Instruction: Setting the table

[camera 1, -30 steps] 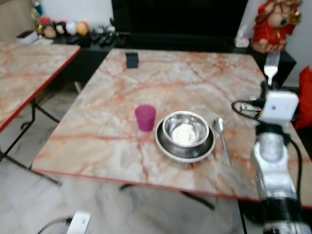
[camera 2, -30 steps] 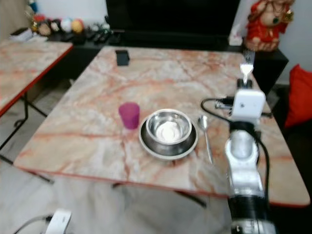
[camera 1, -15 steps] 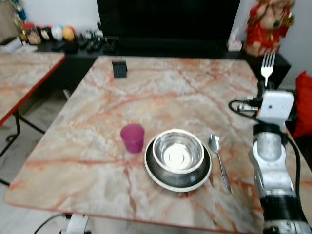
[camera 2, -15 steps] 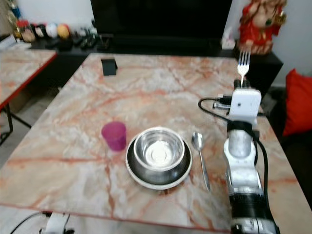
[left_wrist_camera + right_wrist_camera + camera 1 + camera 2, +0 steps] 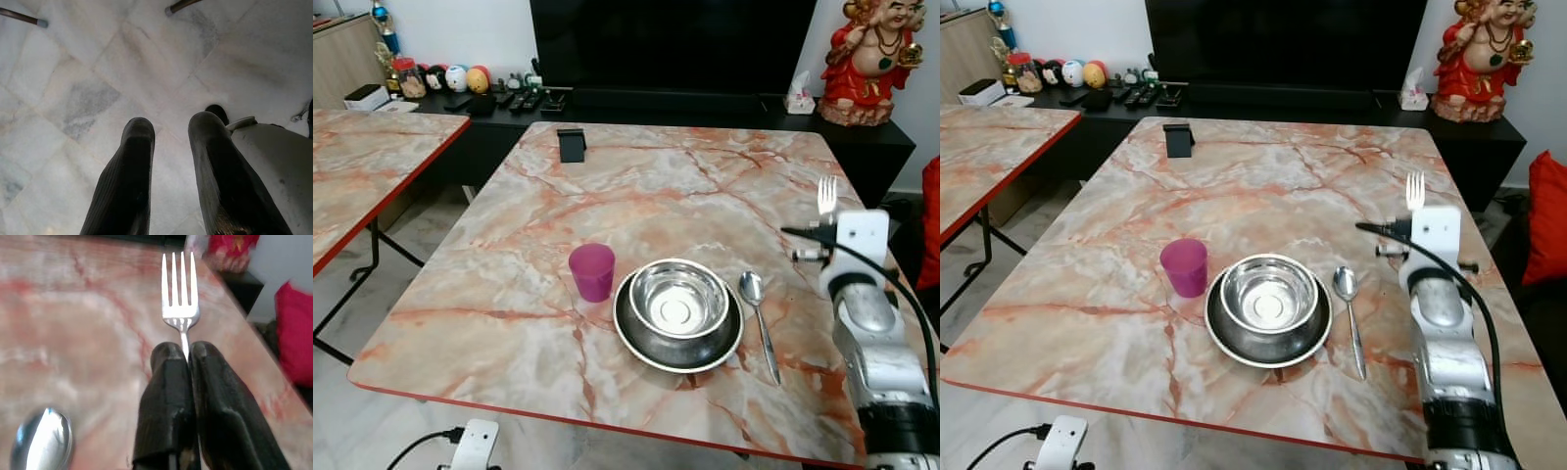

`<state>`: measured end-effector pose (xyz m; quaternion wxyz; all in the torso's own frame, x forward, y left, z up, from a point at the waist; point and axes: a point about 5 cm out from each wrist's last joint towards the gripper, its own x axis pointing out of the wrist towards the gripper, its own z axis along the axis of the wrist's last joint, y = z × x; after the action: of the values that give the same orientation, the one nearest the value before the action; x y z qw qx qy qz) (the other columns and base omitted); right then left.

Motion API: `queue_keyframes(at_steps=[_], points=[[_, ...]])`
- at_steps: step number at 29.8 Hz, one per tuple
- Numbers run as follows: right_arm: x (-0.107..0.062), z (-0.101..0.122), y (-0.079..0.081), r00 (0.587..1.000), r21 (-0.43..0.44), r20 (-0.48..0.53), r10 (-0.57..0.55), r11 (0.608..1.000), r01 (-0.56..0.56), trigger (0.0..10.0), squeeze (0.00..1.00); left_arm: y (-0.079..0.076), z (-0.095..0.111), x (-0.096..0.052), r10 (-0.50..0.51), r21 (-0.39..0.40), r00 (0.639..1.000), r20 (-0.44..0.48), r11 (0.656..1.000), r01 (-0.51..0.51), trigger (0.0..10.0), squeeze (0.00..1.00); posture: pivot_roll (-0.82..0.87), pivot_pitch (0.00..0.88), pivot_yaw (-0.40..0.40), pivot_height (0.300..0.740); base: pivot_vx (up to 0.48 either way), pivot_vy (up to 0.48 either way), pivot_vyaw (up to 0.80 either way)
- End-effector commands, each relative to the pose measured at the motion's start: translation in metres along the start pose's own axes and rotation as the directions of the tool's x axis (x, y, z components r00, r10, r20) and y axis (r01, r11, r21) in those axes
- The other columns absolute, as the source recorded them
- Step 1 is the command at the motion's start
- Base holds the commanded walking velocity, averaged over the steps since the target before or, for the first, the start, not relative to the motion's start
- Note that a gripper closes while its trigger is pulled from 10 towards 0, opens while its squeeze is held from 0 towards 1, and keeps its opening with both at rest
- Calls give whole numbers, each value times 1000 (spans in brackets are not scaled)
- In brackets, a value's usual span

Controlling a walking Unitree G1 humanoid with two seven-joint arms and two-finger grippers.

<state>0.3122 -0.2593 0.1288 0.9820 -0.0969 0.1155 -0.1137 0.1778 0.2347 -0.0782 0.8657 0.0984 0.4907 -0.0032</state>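
Right gripper, jaws clamped on a fork, is right of the spoon; left gripper jaws narrowly apart.

On the marble surface there is one pink cup, one steel bowl sitting in one steel plate, one spoon and one small black stand. One fork is pinched in the right claw, and the left claw shows two black fingers. Beyond that come one second marble surface, one red figurine, one black screen, one tissue box, and one white camera mount on the left claw.
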Motion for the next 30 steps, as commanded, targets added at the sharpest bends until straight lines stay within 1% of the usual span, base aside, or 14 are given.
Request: queue_keyframes(at_steps=[1,3,4,6,7,10,14,19,20,21,25,30], points=[[-3,-1,-3,999,-10,-30,32,999,-33,10000,0,-1,-3,0,-9,12,1000,-18,1000,10,10000,0,-69,0,8,731,0,0,0],[-4,-5,-2,997,17,-61,38,999,-37,10000,0,-1,-3,0,-11,11,1000,-18,1000,11,10000,0,-69,0,6,731,0,0,0],[-6,-9,4,992,43,-89,92,995,-88,10000,0,-1,-3,0,-12,11,1000,-19,1000,12,10000,0,-73,0,6,731,0,0,0],[-8,-14,10,981,73,-129,144,988,-136,10000,0,-2,-4,0,-13,12,1000,-20,1000,13,10000,0,-71,0,3,731,0,0,0],[-8,-14,10,981,73,-129,144,988,-136,10000,0,-2,-4,0,-13,12,1000,-20,1000,13,10000,0,-71,0,3,731,0,0,0],[-9,-20,13,970,96,-179,163,984,-148,10000,0,-2,-4,0,-12,6,1000,-18,1000,12,10000,0,-65,0,-5,731,0,0,0],[-11,-26,19,950,156,-224,216,970,-184,10000,0,-3,-5,0,-12,3,1000,-19,1000,12,10000,0,-64,0,-11,731,0,0,0],[-12,-31,18,941,164,-261,216,970,-177,10000,0,-4,-5,0,-12,-1,1000,-19,1000,12,10000,0,-60,0,-16,731,0,0,0],[-13,-32,21,936,204,-265,232,962,-181,10000,0,-4,-5,0,-12,-2,1000,-19,1000,12,10000,0,-60,0,-16,731,0,0,0],[-13,-33,22,934,216,-268,237,959,-182,10000,0,-4,-5,0,-13,-2,1000,-19,1000,13,10000,0,-60,0,-16,731,0,0,0],[-14,-36,23,933,204,-288,216,966,-160,10000,0,-4,-5,0,-12,-5,1000,-18,1000,12,10000,0,-58,0,-22,731,0,0,0],[-16,-38,23,933,219,-294,209,965,-147,10000,0,-4,-4,0,-11,-7,1000,-17,1000,11,10000,0,-57,0,-22,731,0,0,0]])
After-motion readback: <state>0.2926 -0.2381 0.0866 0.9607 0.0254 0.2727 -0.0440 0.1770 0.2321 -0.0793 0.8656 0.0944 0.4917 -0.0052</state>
